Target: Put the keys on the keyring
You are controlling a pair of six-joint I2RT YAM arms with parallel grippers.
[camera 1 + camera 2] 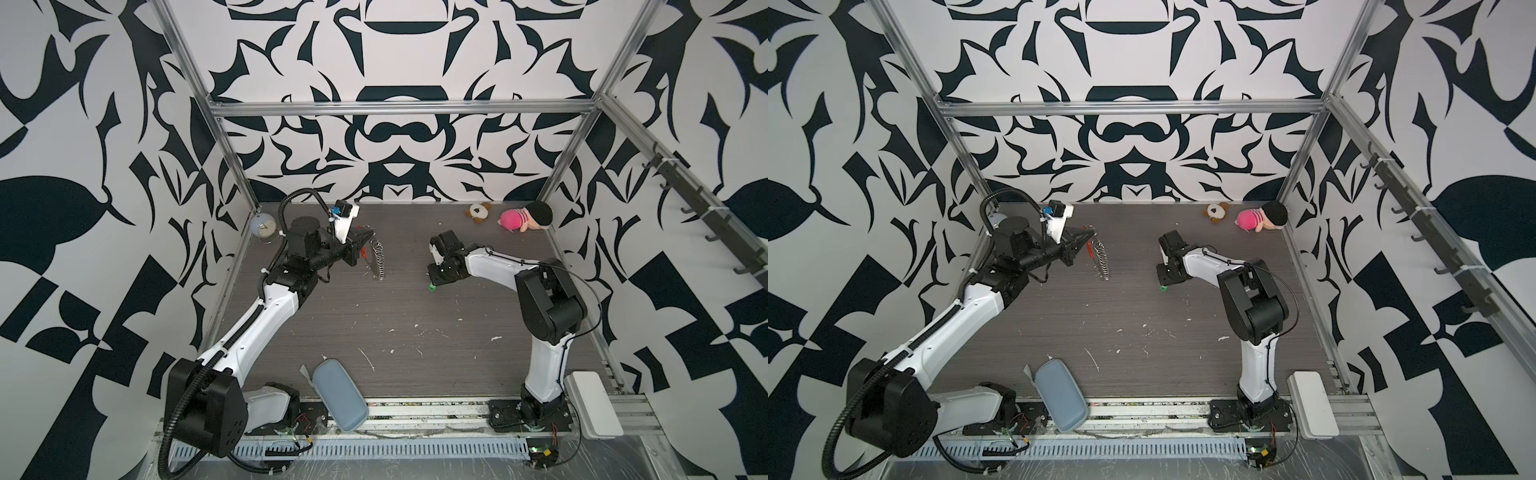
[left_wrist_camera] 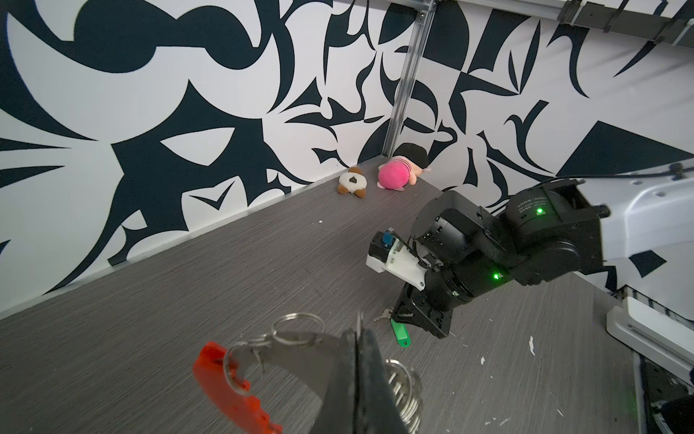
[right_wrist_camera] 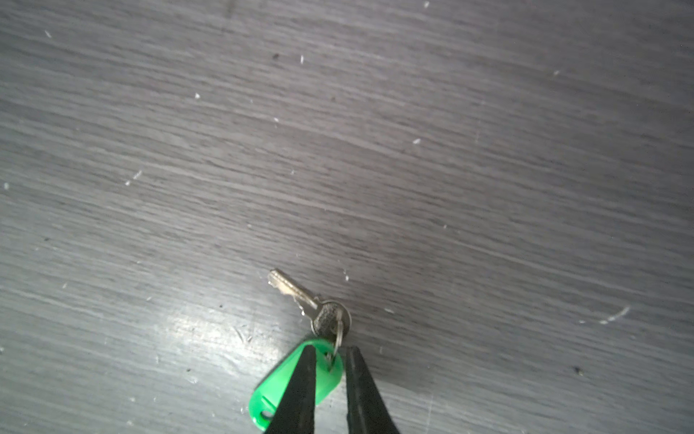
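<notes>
L claw pressed together on keyring band; loop hangs upright, red bar claw-side | R claw narrowly spread, tips down over green-tag end of keys | keys flat on surface, well apart from keyring

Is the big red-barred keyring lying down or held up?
Held up: the left gripper is shut on the keyring, small rings dangling.

The white-and-black left arm reaches far forward, left tool clamped tight. The right arm bends inward, right tool pointing down, jaws narrowly parted.
</notes>
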